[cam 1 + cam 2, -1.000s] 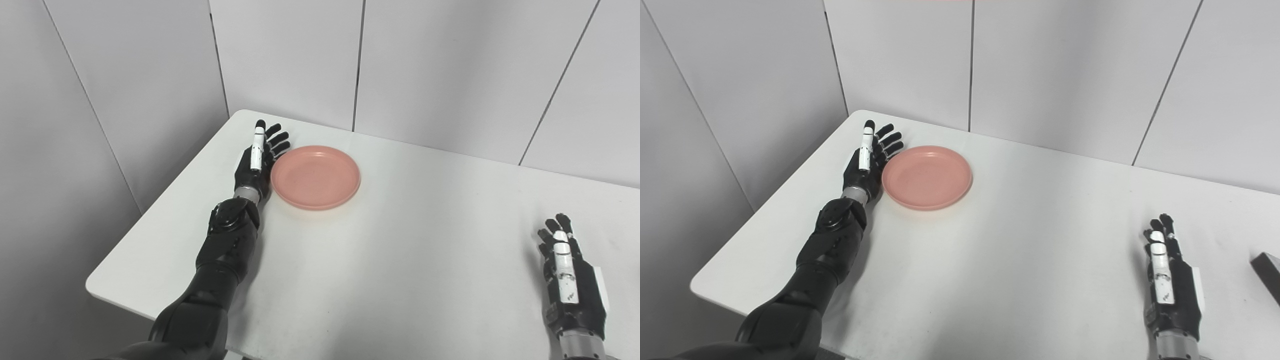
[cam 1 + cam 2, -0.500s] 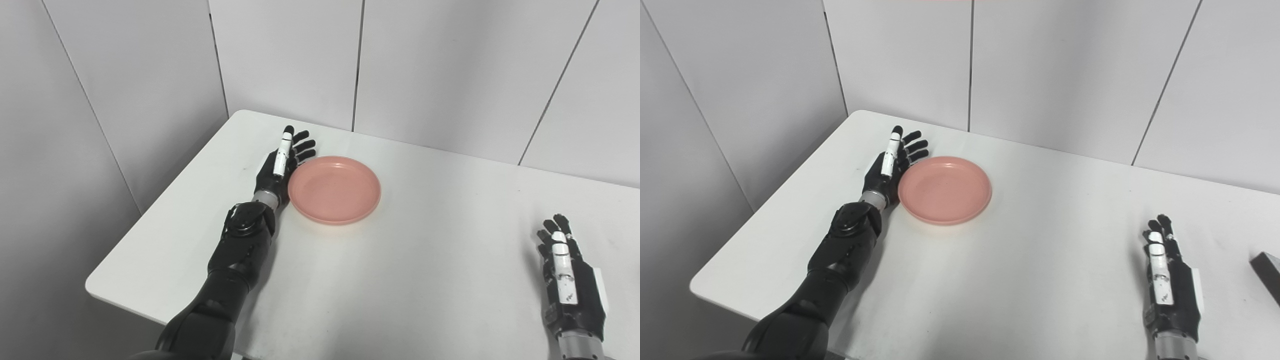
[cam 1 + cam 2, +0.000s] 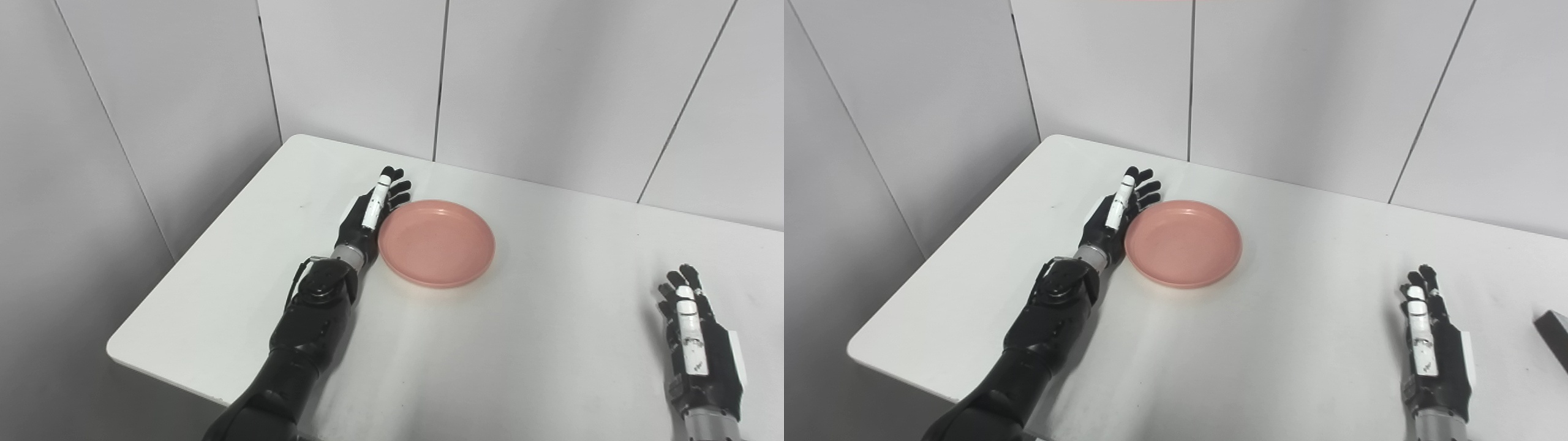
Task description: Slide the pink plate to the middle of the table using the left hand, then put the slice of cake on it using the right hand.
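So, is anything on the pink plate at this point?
No. The pink plate is bare inside; the left hand stands against its left rim. Whatever lies under it on the table is covered.

Plate [image 3: 437, 242] left of table [image 3: 520, 343] centre, left hand [image 3: 367, 217] against its left rim, right hand [image 3: 698, 355] near right, possibly cake [image 3: 1554, 335] beyond.

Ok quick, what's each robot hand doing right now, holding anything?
Left robot hand: open, flat against the plate's edge, holding nothing.
Right robot hand: open, holding nothing.
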